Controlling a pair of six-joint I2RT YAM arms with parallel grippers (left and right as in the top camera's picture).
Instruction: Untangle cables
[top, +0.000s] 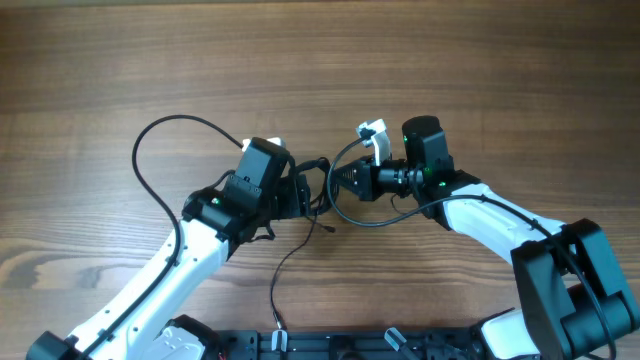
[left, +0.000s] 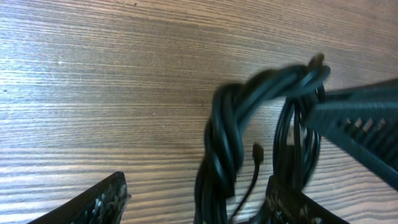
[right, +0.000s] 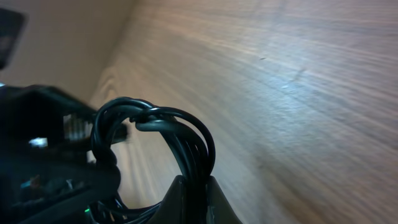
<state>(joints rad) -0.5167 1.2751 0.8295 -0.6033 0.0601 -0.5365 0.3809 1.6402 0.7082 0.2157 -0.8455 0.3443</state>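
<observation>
The cables (top: 318, 180) are thin black cords twisted into a bundle between my two grippers at mid-table. My right gripper (right: 194, 185) is shut on several strands of the bundle (right: 186, 140), coming in from the right (top: 337, 182). My left gripper (left: 199, 205) is open, and the twisted bundle (left: 224, 137) hangs between its fingers with a gap on the left side. A small plug (left: 258, 152) dangles beside the twist. One cord loops wide to the left (top: 137, 160), another (top: 362, 222) curves under the right gripper, and a loose tail (top: 285, 265) runs toward the front edge.
Both arms reach in from the front corners, the left arm (top: 170, 270) and the right arm (top: 490, 215). The arm bases and a black rail (top: 330, 345) line the front edge. The wooden table (top: 320, 60) shows bare wood at the back.
</observation>
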